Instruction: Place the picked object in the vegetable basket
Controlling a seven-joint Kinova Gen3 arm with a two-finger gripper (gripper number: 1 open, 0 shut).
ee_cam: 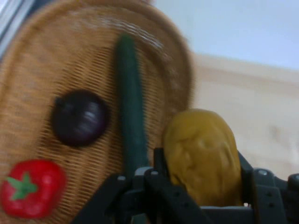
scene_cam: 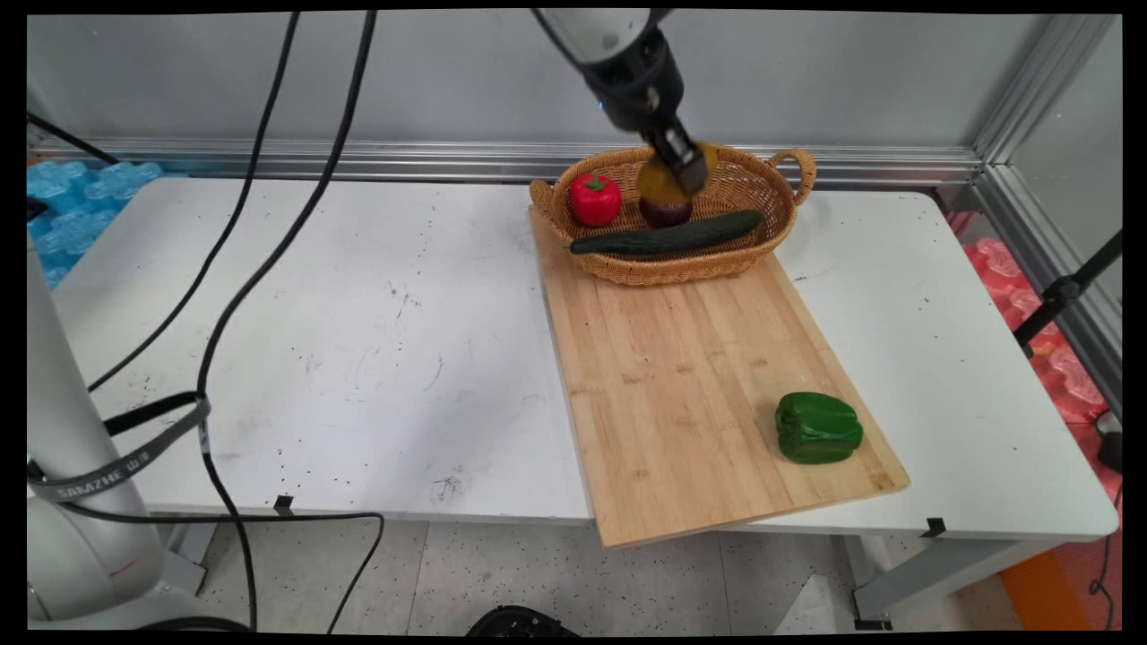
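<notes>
The jaws (scene_cam: pixel 683 170) grip a yellow potato (ee_cam: pixel 203 156), held above the basket (scene_cam: pixel 762 246) at the worktop's (scene_cam: pixel 358 358) 12 o'clock. Inside the basket lie a tomato (scene_cam: pixel 594 199), a purple onion (scene_cam: pixel 665 211) and a cucumber (scene_cam: pixel 668 236). A green pepper (scene_cam: pixel 817 428) sits on the board (scene_cam: pixel 681 385) at 5 o'clock.

A black gripper (scene_cam: pixel 683 168) clasps a mustard-yellow potato (ee_cam: pixel 203 156) above a tan woven wicker basket (scene_cam: pixel 762 246), which holds a bright red tomato (scene_cam: pixel 594 199) with a green stem, a dark purple onion (scene_cam: pixel 665 211) and a deep green cucumber (scene_cam: pixel 668 237). A glossy green bell pepper (scene_cam: pixel 817 428) sits on a pale, striped-grain wooden cutting board (scene_cam: pixel 681 376), which lies on a white table (scene_cam: pixel 358 358) flecked with dark specks and scuffs.
</notes>
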